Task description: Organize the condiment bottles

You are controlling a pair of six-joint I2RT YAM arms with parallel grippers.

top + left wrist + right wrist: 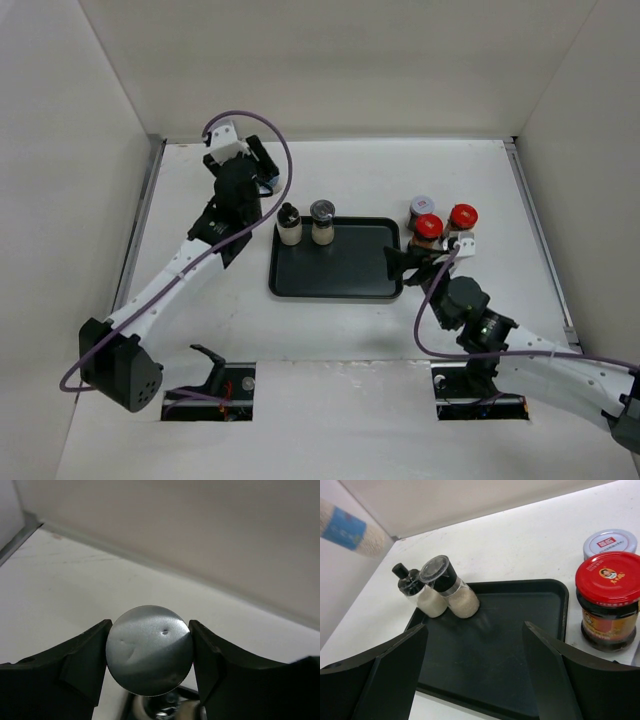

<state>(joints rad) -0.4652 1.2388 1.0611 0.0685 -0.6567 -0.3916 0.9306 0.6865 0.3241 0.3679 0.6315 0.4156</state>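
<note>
Two shakers stand on the far left of the black tray (345,285): one black-capped (289,225), one with a clear grey lid (322,221). Right of the tray stand two red-lidded brown jars (428,229) (463,217), a grey-lidded jar (422,206) and a small pale bottle (463,242). My left gripper (264,166) is beyond the tray's far-left corner. In the left wrist view its fingers (82,660) press both sides of a round silver cap (150,650). My right gripper (396,262) is open and empty over the tray's right edge; its view shows the tray (520,630), both shakers (452,590) and a red-lidded jar (607,600).
White walls close in the table on the left, back and right. The left arm's purple cable (285,170) loops above the tray's far-left corner. Two cut-outs lie in the near edge by the arm bases (225,385).
</note>
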